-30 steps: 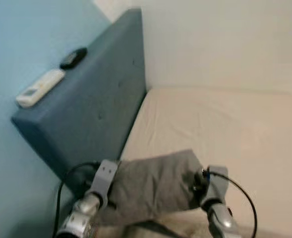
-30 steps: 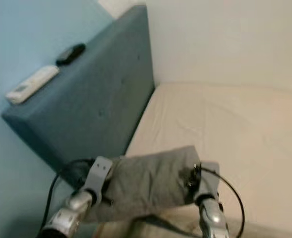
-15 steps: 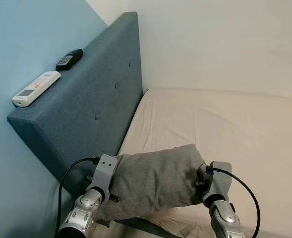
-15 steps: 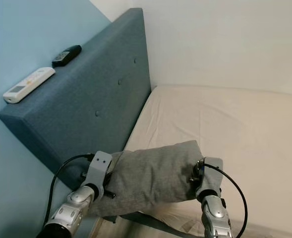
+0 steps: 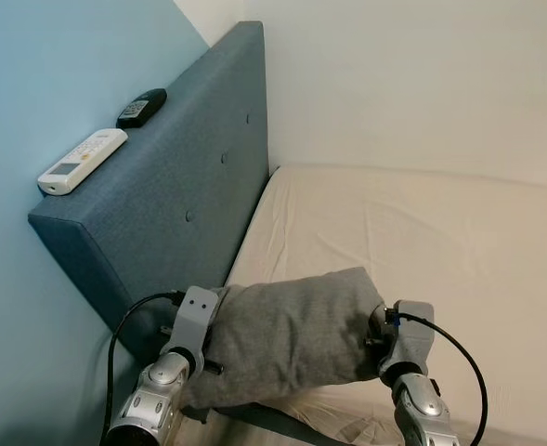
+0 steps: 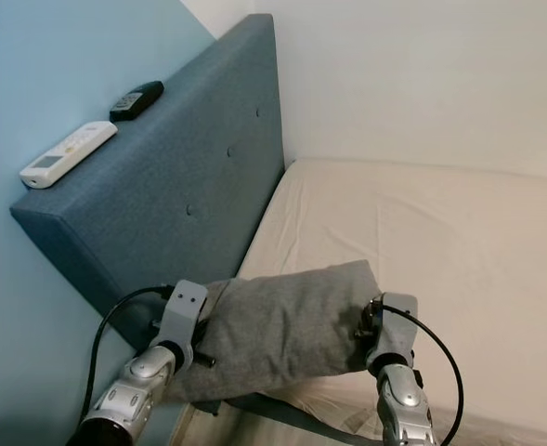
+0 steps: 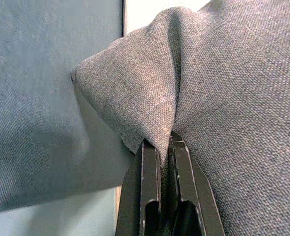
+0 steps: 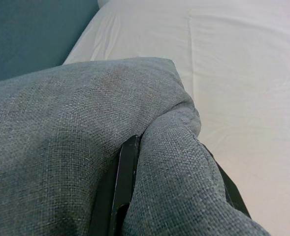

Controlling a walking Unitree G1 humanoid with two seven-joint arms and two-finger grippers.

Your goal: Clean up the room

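Both end effectors pinch the grey pillow (image 5: 292, 334) above the bed (image 5: 440, 242) edge.

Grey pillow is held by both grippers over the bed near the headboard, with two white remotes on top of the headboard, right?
Not quite: the left eye view shows one white remote and one black remote on the headboard. The rest holds: both grippers, left and right, hold the grey pillow over the bed.
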